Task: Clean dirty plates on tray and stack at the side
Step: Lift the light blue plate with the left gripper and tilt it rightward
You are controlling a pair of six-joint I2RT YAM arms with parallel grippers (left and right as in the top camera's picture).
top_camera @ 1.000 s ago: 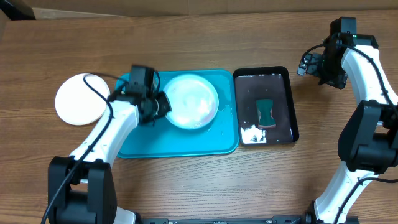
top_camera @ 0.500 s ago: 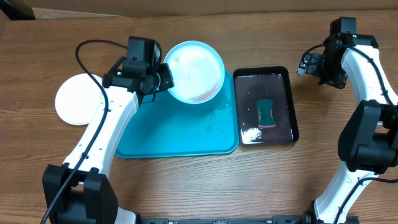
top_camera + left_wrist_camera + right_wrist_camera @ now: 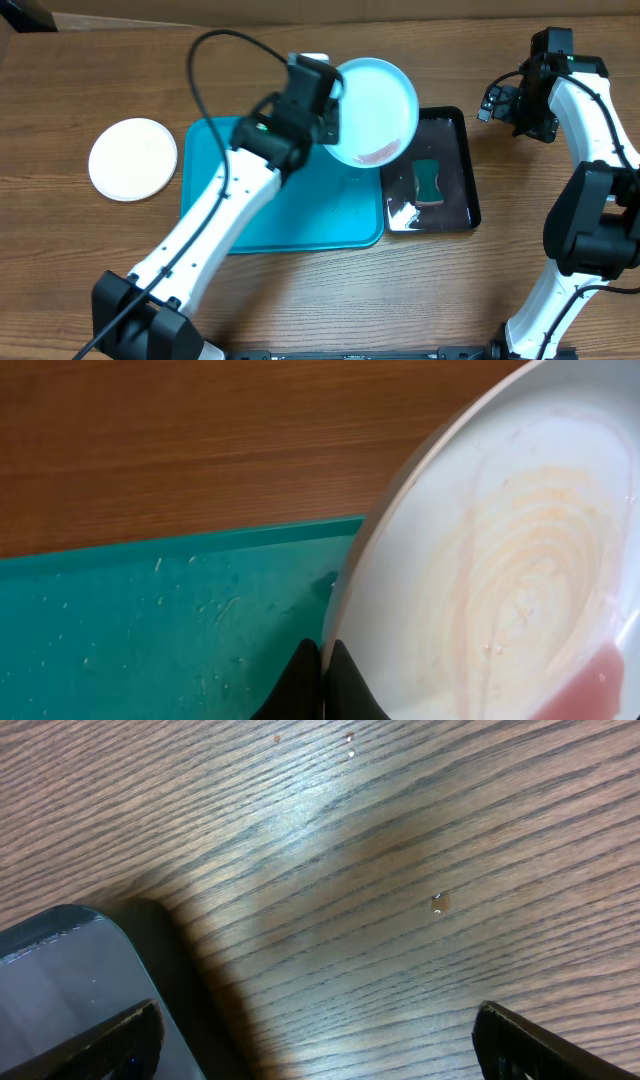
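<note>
My left gripper (image 3: pixel 327 122) is shut on the rim of the light blue plate (image 3: pixel 375 110) and holds it tilted in the air over the right edge of the turquoise tray (image 3: pixel 290 215) and the black tray. In the left wrist view the fingertips (image 3: pixel 322 678) pinch the plate (image 3: pixel 500 580), which carries pale swirled smears and pinkish liquid pooled at its low edge. A white plate (image 3: pixel 133 158) lies on the table left of the tray. My right gripper (image 3: pixel 497 102) is open and empty above bare wood (image 3: pixel 400 870) at the far right. The yellow-green rimmed plate is out of view.
A glossy black tray (image 3: pixel 440 175) right of the turquoise tray holds water, a teal sponge (image 3: pixel 428 181) and white foam. Its corner shows in the right wrist view (image 3: pixel 60 970). Droplets dot the turquoise tray's floor (image 3: pixel 150 630).
My left arm has lifted the light blue plate off the turquoise tray and carried it right, to over the black tray's edge. The right arm has not moved.
</note>
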